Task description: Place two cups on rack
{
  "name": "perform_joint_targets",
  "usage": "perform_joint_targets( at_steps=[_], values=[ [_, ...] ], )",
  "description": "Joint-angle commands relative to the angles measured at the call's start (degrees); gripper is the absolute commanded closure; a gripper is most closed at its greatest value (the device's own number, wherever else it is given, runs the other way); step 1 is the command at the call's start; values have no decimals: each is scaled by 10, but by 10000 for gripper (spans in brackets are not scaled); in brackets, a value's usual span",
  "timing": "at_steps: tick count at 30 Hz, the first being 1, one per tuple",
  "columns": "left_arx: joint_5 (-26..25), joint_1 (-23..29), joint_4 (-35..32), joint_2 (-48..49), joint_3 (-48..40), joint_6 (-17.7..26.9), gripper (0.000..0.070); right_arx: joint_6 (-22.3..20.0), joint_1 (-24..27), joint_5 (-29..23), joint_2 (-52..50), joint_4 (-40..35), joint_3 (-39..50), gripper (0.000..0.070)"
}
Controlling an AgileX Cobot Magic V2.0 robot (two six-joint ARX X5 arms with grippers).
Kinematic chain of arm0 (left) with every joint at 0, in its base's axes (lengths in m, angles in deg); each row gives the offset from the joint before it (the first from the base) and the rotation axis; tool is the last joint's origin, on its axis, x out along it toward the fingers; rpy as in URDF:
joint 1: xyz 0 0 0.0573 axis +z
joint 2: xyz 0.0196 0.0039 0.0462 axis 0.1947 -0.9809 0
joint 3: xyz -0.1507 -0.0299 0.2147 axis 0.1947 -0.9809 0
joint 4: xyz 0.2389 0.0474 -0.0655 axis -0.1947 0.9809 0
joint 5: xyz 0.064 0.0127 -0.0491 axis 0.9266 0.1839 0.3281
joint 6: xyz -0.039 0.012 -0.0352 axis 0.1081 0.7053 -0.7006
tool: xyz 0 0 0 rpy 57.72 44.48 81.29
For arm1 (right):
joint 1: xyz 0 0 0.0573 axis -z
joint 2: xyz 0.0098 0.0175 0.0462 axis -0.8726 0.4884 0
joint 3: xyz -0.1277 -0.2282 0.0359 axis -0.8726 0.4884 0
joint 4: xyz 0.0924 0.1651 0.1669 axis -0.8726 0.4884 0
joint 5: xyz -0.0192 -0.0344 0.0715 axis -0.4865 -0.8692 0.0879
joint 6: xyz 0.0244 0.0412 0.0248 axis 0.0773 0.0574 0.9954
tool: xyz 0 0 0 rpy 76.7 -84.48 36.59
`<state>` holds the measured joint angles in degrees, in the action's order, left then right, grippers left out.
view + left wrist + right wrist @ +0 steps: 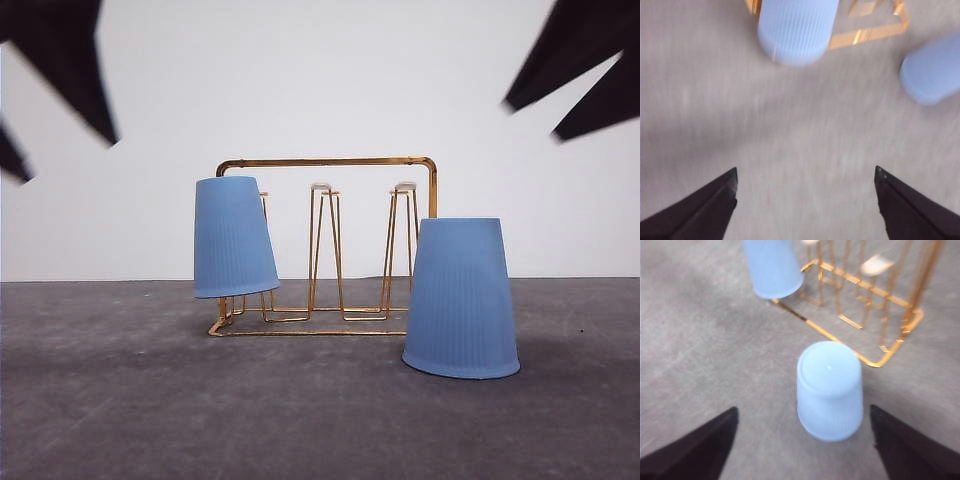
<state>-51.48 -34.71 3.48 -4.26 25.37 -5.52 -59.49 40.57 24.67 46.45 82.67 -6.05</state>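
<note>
Cups: one (234, 238) hangs tilted on the rack (325, 245); ours (461, 297) stands on the counter (120, 400). Both tools (805, 200) (802, 440) gape empty; a careless grasp might topple it.

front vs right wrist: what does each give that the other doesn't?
Front alone: the rack's arched handle frame and the hung cup sitting tilted with its rim clear of the table.
Right wrist alone: the standing cup's closed base from above, with the right gripper open before it.
Both: the rack, one cup upside down on a prong, the standing cup upside down on the table.
</note>
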Motion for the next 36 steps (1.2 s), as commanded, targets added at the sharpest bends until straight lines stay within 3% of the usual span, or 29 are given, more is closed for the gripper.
perform_joint_targets(
  at_steps=[1,12,14,16,18,19,27,30,36],
  values=[
    [-3,-2,0,5,-2,-21,195,10,-9,-8,37,-26,-8,76],
    [-3,-2,12,21,-4,-49,190,15,-24,-17,252,-193,-8,75],
    [-3,-2,10,21,-4,-53,190,23,-24,-17,278,-199,-8,146],
    [-3,-2,8,21,-4,-53,190,30,-25,-16,290,-196,-8,292],
    [-3,-2,6,21,-4,-53,190,41,-25,-14,291,-182,-12,416],
    [-3,-2,4,21,-4,-53,190,48,-25,-14,286,-169,-17,436],
    [-3,-2,-19,21,-4,-53,191,62,-26,-20,233,25,-155,441],
    [-3,-2,-35,21,-4,-53,191,60,-27,-44,231,79,-228,441],
    [-3,-2,-70,21,-4,-53,191,44,-35,-86,231,82,-328,440]
  ],
)
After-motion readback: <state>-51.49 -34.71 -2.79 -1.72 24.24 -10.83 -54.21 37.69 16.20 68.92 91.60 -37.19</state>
